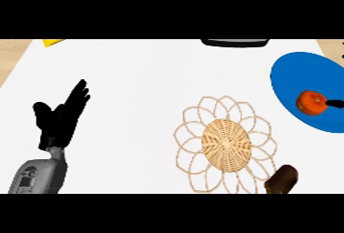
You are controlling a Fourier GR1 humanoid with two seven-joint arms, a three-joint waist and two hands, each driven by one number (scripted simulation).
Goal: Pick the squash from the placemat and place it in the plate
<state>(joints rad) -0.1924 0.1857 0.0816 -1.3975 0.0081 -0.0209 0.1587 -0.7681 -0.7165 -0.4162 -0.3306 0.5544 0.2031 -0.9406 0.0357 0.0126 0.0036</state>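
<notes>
The orange squash (310, 102) lies in the blue plate (302, 73) at the right edge of the head view. A small black piece of my right hand (335, 103) pokes in from the right edge and touches the squash's right side; the rest of that hand is out of view. The woven wicker placemat (225, 144) lies in the lower middle with nothing on its centre. My left hand (59, 119) rests open at the left, fingers pointing up, far from the placemat and the plate.
A dark brown object (282, 178) sits at the placemat's lower right rim. A yellow item (53, 42) shows at the top left and a black object (235, 42) at the top middle. A white surface (134, 82) covers the counter.
</notes>
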